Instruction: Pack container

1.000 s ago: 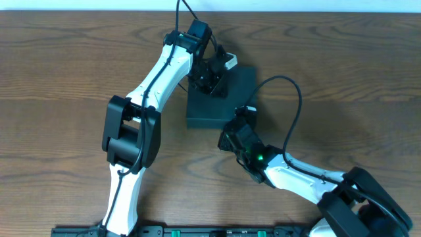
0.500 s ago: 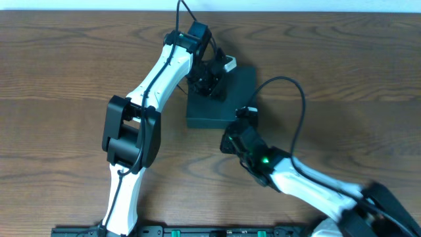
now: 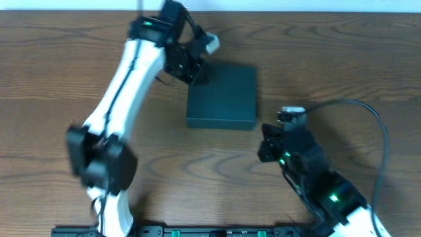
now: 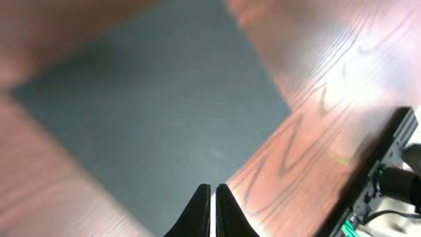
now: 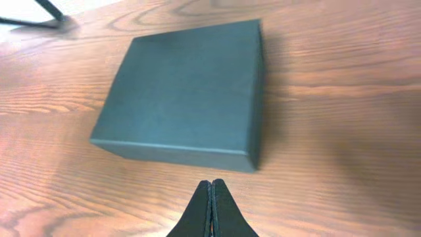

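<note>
The dark teal-green container (image 3: 222,96) lies flat on the wooden table with its lid closed, also filling the left wrist view (image 4: 151,112) and the right wrist view (image 5: 184,92). My left gripper (image 3: 193,74) hovers at the box's back left corner, shut and empty (image 4: 212,191). On the near right side, apart from the box, my right gripper (image 3: 264,150) is shut with nothing in it (image 5: 211,185).
The wooden table (image 3: 342,72) stretches around the box on all sides. A black rail with green parts (image 3: 197,230) runs along the table's front edge, and shows in the left wrist view (image 4: 388,178). A black cable (image 3: 375,118) arcs over the right arm.
Both arms have pulled back from the container: the left gripper lifted off its top toward the back left, the right gripper withdrew to the near right. The box lies uncovered now.
</note>
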### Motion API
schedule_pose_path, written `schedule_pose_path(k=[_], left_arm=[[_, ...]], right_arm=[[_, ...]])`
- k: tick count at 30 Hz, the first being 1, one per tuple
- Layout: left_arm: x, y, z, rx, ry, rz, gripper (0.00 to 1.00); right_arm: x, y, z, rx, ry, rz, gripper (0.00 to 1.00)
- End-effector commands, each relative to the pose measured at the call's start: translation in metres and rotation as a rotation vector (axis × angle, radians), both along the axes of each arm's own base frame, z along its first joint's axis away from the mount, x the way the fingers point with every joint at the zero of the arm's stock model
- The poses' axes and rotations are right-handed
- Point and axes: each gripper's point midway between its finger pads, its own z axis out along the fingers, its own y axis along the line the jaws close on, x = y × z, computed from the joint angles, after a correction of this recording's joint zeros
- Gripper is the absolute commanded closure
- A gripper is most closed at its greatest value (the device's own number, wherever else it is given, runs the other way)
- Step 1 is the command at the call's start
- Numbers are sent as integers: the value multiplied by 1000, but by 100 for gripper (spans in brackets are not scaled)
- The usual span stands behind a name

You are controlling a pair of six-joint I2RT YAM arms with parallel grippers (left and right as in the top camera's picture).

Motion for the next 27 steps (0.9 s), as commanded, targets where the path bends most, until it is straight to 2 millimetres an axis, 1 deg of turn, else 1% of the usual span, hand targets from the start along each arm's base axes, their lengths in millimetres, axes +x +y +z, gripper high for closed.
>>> schedule_pose_path(k=[1,3,5,9,10,11,12,13,14,15,16,27], left_arm=[[-5,22,50,42,-154,52,94],[-12,38,70,86,-217,87,94],[-21,50,84,122,-258,114,94],[-33,58,97,136,-282,127,94],[-36,58,99,135,-284,127,94],[-37,59,99,136,-281,130,94],[-39,59,100,137,-278,130,94],[-40,60,99,138,-274,129,93],[-41,60,99,139,-271,129,75],[-41,60,98,140,-267,130,53],[-41,60,98,138,-262,138,5],[-41,60,98,136,-255,150,5]], right_arm=[[-7,-14,10,-56,-48,12,98],[-15,-24,13,-75,-54,9,98],[-20,-32,12,-87,-48,-10,98],[-26,-37,8,-99,-29,-14,98],[-27,-37,6,-103,-21,-13,93],[-28,-38,4,-107,-13,-13,84],[-29,-38,3,-111,-7,-12,66],[-30,-39,2,-113,-2,-12,45],[-30,-39,1,-115,0,-12,21],[-30,-39,1,-116,2,-12,1],[-31,-39,0,-118,5,-12,1],[-35,-42,-6,-133,31,-10,1]])
